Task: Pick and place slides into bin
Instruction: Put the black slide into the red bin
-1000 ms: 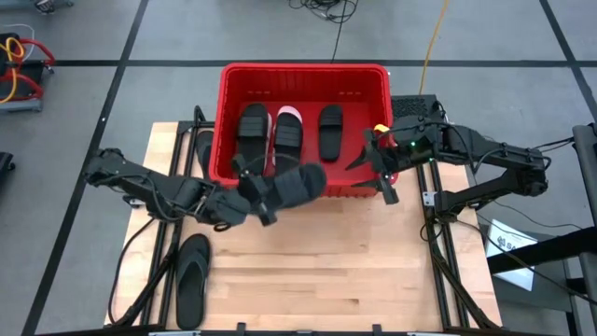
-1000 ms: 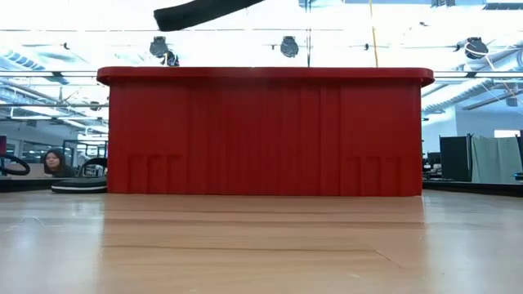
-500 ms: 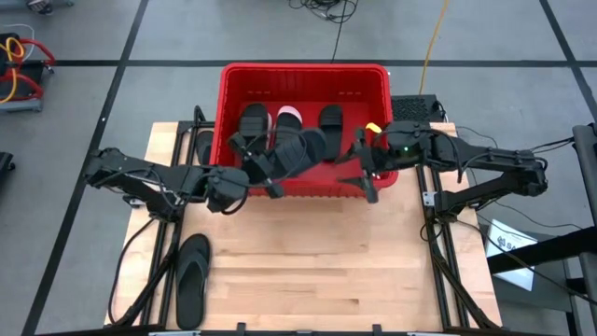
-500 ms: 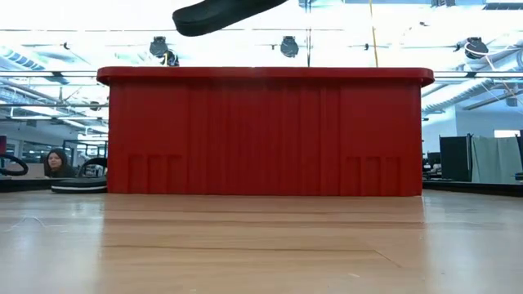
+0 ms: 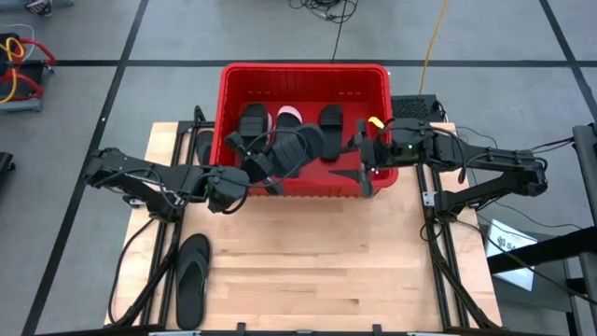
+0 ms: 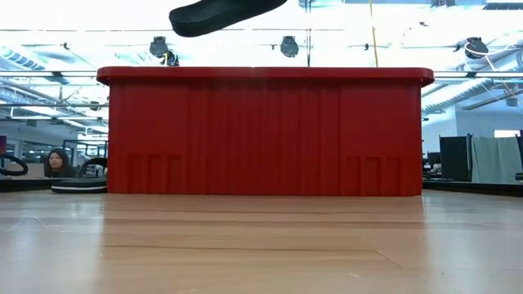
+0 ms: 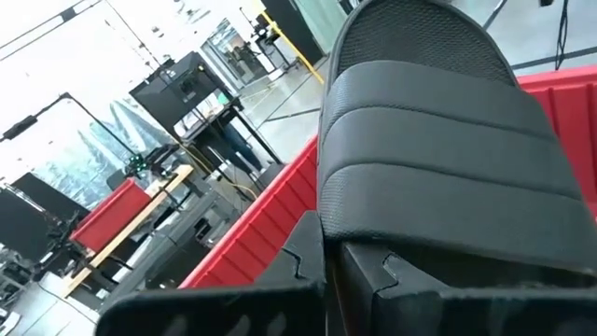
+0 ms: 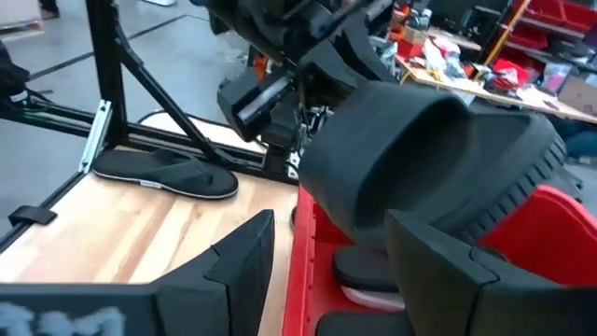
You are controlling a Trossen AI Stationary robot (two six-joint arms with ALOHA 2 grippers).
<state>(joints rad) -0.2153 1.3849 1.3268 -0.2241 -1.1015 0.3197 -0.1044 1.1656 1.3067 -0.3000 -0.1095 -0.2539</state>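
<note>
Slides are collecting in the large red slotted plastic bin [image 5: 305, 73], whose near wall is standing just below both sets of jaws. Left gripper [image 5: 264, 166] is clamping fully shut on a black wide-strap slide [image 5: 297, 149], holding it over the bin's inside, above three slides already lying there. Right gripper [image 5: 367, 165] is waiting beside it with jaws half open and empty. Releasing now should be safe: the slide's heel end is over the bin's inside. Contact between fingers and sole is hidden. A black thong flip-flop [image 5: 191, 279] is lying in front of the bin.
</note>
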